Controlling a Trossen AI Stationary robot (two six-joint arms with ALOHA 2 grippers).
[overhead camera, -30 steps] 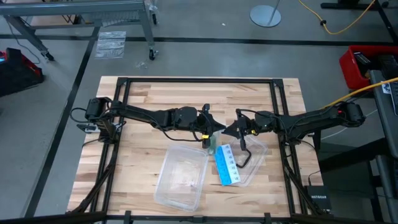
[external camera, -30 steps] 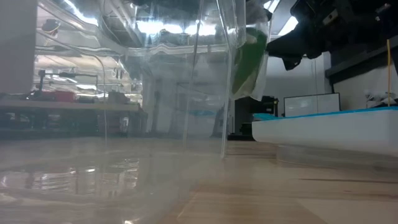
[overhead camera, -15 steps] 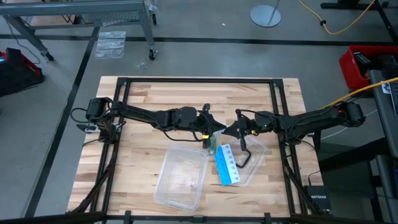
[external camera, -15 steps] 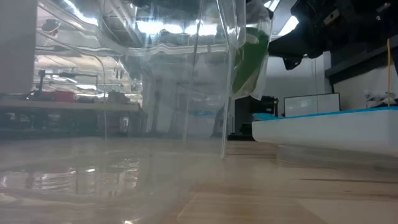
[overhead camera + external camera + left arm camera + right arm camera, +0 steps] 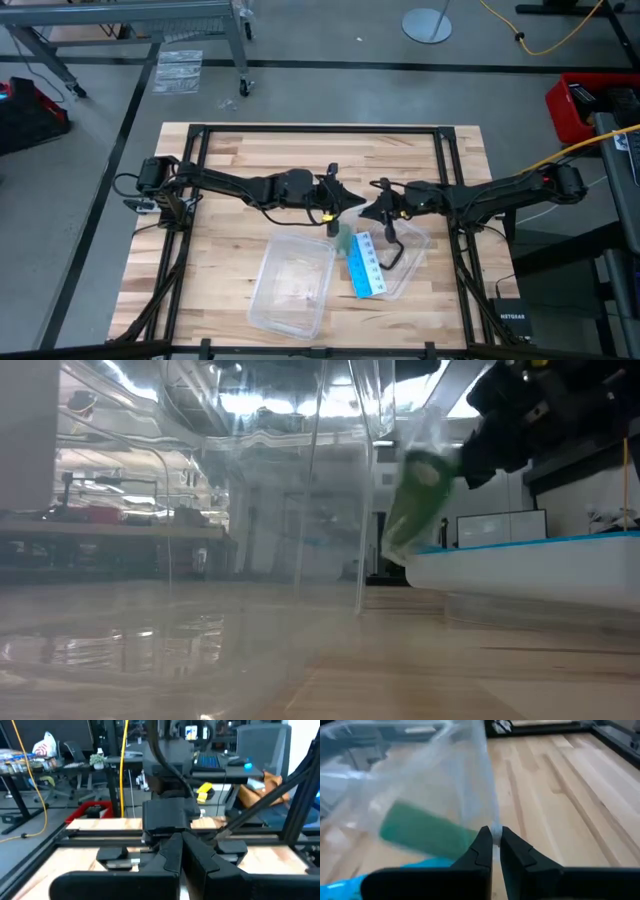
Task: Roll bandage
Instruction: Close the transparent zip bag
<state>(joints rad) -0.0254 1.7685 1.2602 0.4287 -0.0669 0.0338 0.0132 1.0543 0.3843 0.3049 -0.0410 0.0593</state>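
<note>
Holding the clear crumpled plastic wrapper (image 5: 440, 785) by its edge, the right tool (image 5: 492, 840) has its two dark fingers pinched together on the film, as we read it in the right wrist view. The dark green soft fabric bandage (image 5: 422, 831), rolled into a small cylinder, sits inside that wrapper, hanging above the wooden slatted tabletop (image 5: 240, 160) near its middle. In the low view the bandage (image 5: 418, 500) tilts inside the bag, just beside the blue-and-white pill organizer box.

The left tool (image 5: 338, 205) meets the right tool (image 5: 372, 213) at the centre of the tabletop; its fingers look drawn together, but we cannot tell whether they grip the wrapper.

Risks as we judge them:
- The film is thin and slippery; a pinch on the edge alone could slide off and drop the whole bag.
- The bandage may fall out of the open end uncontrolled and roll toward the clear plastic rectangular tray (image 5: 292, 285).
- Pulling from both sides could tear the wrapper instead of freeing the bandage.
</note>
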